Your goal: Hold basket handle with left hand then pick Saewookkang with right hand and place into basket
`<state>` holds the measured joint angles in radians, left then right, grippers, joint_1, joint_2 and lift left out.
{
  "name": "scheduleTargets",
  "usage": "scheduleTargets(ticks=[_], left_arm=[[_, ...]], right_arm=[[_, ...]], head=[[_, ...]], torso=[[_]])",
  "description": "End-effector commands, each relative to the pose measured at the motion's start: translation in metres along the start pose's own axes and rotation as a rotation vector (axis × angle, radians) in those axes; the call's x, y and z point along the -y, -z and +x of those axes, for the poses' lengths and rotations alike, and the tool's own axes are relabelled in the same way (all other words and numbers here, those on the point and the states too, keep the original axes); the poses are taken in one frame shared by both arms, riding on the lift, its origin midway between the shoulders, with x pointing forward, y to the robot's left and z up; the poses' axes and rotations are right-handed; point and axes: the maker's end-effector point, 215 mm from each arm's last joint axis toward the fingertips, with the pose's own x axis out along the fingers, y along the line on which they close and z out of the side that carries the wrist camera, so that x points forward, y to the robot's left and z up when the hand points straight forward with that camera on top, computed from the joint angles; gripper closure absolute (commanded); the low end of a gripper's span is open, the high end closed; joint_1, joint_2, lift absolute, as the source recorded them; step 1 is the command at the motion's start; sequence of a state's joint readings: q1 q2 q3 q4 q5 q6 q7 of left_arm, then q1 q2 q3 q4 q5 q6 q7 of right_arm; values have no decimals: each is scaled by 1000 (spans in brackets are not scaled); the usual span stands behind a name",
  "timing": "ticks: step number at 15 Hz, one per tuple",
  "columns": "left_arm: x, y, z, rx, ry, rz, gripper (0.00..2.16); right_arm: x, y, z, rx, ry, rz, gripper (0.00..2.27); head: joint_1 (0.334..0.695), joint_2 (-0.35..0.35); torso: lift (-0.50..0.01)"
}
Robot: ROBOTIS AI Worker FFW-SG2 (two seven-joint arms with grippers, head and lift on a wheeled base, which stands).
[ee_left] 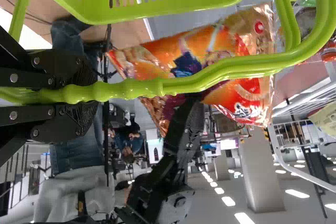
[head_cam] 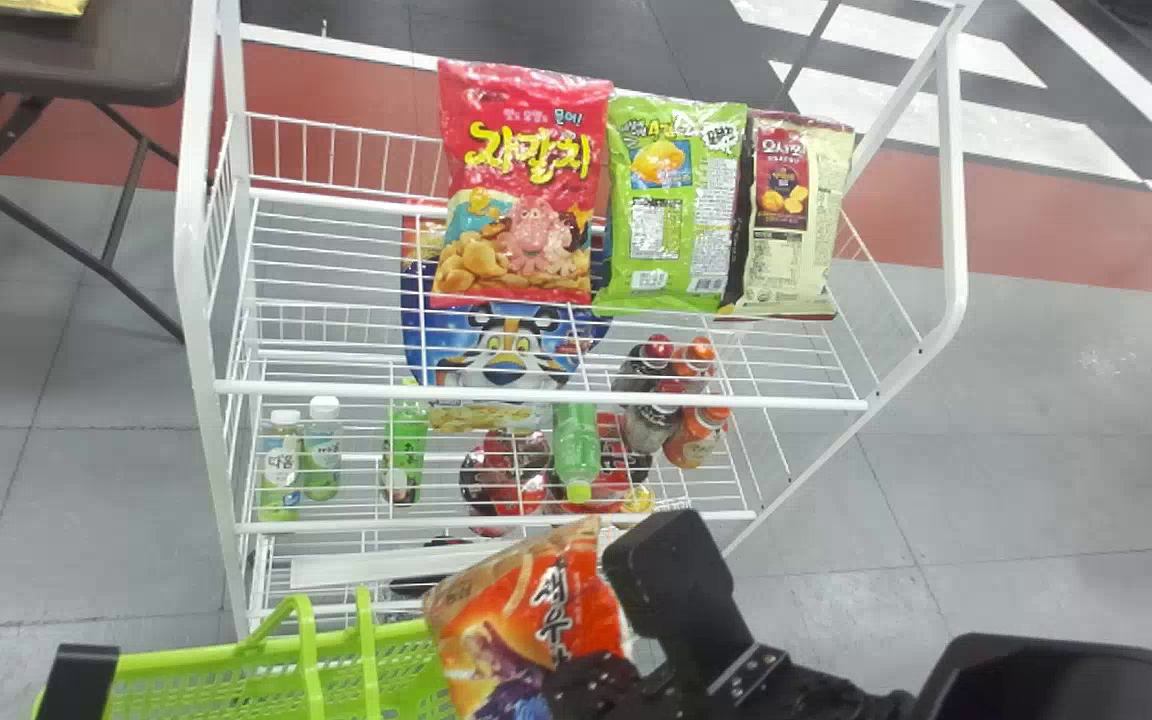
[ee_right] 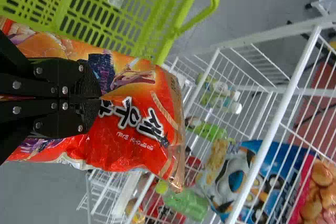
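Right tool (head_cam: 624, 632) gripping Saewookkang (head_cam: 526, 610), near green basket (head_cam: 236, 653)

- Grey tiled floor (head_cam: 1036, 490) with dark seams, around a white wire rack (head_cam: 546, 394) with several shelves.
- Red floor band (head_cam: 1056, 230) running behind the rack.
- Beyond it, dark floor (head_cam: 576, 35) with broad white stripes (head_cam: 946, 115).
- Dark-topped table (head_cam: 66, 65) on thin crossed legs, left of the rack.
- Pale pillar (ee_left: 258, 169) near rows of bright ceiling lights (ee_left: 297, 193).
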<state>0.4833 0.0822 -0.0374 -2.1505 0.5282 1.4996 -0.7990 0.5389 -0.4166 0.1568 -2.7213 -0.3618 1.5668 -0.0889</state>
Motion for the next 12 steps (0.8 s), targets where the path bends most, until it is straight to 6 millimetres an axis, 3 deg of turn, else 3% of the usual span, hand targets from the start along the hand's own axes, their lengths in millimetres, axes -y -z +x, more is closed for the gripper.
scheduleTargets(ticks=[1,5,10,11,12], left_arm=[[3,2,1,-1,4,2,1990],[6,4,0,-6,9,6,1990],[11,7,-1,-9,16,9,1990],[11,8,-2,-8,15,9,1990],[11,8,-2,-9,14,9,1990]], right_arm=[[-26,8,8,-28,-57,-11,2246],[-64,25,30,-90,-136,-33,2243],[-91,35,54,-143,-201,-52,2243],[-99,34,58,-153,-234,-38,2145],[-105,38,61,-167,-270,-15,1565]], head=[[695,-350],[695,-350],[695,-350],[695,-350],[695,-350]], torso=[[-20],[-20],[-20],[-20],[-20]])
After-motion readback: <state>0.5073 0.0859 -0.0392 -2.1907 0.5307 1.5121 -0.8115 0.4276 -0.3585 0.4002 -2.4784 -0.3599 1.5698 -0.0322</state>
